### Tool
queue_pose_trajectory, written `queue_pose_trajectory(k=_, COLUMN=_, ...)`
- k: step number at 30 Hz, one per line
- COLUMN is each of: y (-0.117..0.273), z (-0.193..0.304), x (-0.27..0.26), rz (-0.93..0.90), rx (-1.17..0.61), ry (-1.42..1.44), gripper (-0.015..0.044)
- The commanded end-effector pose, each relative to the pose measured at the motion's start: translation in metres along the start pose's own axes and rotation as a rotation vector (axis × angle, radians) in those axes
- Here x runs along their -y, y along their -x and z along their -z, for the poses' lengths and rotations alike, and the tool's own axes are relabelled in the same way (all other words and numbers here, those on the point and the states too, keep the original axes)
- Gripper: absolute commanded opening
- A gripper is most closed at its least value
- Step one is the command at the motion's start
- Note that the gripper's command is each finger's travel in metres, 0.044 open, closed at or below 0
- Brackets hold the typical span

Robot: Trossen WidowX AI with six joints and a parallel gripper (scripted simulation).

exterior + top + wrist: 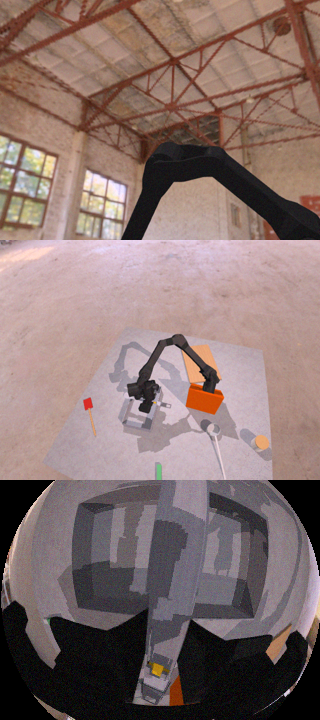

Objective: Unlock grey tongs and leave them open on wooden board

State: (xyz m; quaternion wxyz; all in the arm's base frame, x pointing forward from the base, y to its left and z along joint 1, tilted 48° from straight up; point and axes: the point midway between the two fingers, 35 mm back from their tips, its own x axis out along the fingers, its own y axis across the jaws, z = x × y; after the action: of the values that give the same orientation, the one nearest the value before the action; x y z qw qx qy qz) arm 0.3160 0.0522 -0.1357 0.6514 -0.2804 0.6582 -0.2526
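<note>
The grey tongs (pixel 163 404) (pixel 182 575) cross above the roasting tin (pixel 133 422) (pixel 85 555), with the yellow lock part (pixel 154 402) (pixel 157 669) and the hinge end toward the orange block. A pale tip shows at the tin's far left. My gripper (pixel 149 399) (pixel 163 614) is shut on the tongs near their hinge half, over the tin; its fingers are hidden in the top view. In the wrist view the two jaws lie close together. How far the tongs are tilted or raised is hard to tell. The wooden board (pixel 204 353) lies behind the orange block, with nothing on it.
The orange block (pixel 204 401) (pixel 176 692) stands at the arm's base. A red spatula (pixel 88 403) lies left of the tin. A strainer-like ladle (pixel 213 429), a wooden-lidded jar (pixel 261 442) and a green bar (pixel 158 472) are toward the front. The exterior view shows only the arm (pixel 160 175).
</note>
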Motion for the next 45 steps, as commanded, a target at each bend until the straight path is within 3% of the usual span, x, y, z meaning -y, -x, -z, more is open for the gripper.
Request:
queue_pose_trajectory(k=1, y=0.001, z=-0.004, x=0.0, rz=0.056, rx=0.03, ry=-0.035, gripper=-0.015)
queue_pose_trajectory(k=14, y=0.004, z=-0.007, x=0.01, rz=0.041, rx=0.022, ry=0.027, gripper=-0.015)
queue_pose_trajectory(k=45, y=0.033, z=-0.037, x=0.167, rz=0.037, rx=0.023, ry=0.715, gripper=-0.015)
